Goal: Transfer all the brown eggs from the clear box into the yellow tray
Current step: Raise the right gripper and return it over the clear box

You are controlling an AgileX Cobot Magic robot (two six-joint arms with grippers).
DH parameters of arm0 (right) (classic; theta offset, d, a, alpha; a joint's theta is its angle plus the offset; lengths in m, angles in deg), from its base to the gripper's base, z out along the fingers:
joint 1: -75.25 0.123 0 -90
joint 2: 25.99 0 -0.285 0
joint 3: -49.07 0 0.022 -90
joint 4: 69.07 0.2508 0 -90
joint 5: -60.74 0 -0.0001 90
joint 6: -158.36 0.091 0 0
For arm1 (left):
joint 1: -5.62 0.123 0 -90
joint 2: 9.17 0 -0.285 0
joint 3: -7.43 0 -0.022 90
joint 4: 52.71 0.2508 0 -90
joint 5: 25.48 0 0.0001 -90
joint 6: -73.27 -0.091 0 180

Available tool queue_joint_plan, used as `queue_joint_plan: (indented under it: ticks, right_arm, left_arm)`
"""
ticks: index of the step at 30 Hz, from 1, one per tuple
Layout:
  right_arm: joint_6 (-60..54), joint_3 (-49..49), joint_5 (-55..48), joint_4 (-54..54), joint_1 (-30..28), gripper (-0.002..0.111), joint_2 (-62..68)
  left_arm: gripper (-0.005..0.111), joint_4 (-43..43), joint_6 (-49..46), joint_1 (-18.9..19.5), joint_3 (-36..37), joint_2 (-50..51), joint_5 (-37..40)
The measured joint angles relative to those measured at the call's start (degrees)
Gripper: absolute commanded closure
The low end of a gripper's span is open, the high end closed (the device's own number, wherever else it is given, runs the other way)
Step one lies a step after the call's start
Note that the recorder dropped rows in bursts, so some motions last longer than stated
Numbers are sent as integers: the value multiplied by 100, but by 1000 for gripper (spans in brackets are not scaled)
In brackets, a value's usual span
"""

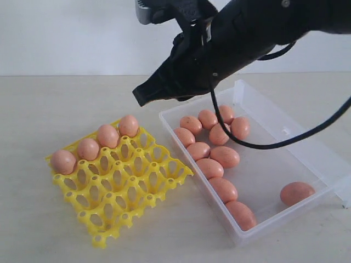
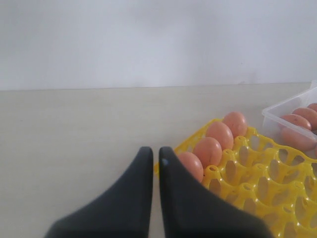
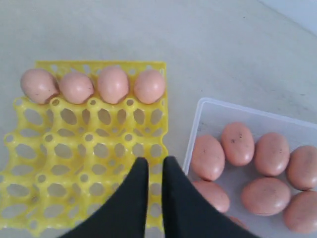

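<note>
Now | yellow tray: four brown eggs | clear box: more | left end effector, right end effector: closed

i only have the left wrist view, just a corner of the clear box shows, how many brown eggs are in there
Observer: Twelve brown eggs show in the clear box in the exterior view. The arm covers part of its far wall.
Operator: where's the right gripper
Observer: The right gripper hangs in the air, about over the edge of the yellow tray that faces the box. Its jaws are shut with nothing between them.
Operator: any egg off on its own
Observer: Yes, one egg lies alone near the box's near right corner, apart from the cluster.
</note>
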Motion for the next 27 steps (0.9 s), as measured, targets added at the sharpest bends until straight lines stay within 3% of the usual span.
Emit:
queue_joint_plan:
  ticks: [7, 10, 13, 15, 18, 20, 22, 24, 27]
  right_arm:
    - [35, 0, -664, -1735, 0, 108, -126]
    - [664, 0, -974, -2941, 0, 108, -126]
    - [2354, 0, -1585, -5078, -60, 108, -126]
    - [2777, 0, -1619, -5452, -369, 108, -126]
    - [2847, 0, -1389, -4908, -1144, 108, -126]
    - [1833, 0, -1195, -3439, -2131, 108, -126]
    - [326, 0, -1339, -1878, -2771, 108, -126]
    - [-858, 0, -1587, -299, -3181, 108, -126]
    - [-1921, 0, -1806, 827, -3270, 108, -126]
  left_arm:
    - [103, 0, 0, 0, 0, 0, 0]
    - [103, 0, 0, 0, 0, 0, 0]
    - [103, 0, 0, 0, 0, 0, 0]
    - [103, 0, 0, 0, 0, 0, 0]
    - [103, 0, 0, 0, 0, 0, 0]
    - [103, 0, 0, 0, 0, 0, 0]
    - [103, 0, 0, 0, 0, 0, 0]
    - [103, 0, 0, 0, 0, 0, 0]
    - [103, 0, 0, 0, 0, 0, 0]
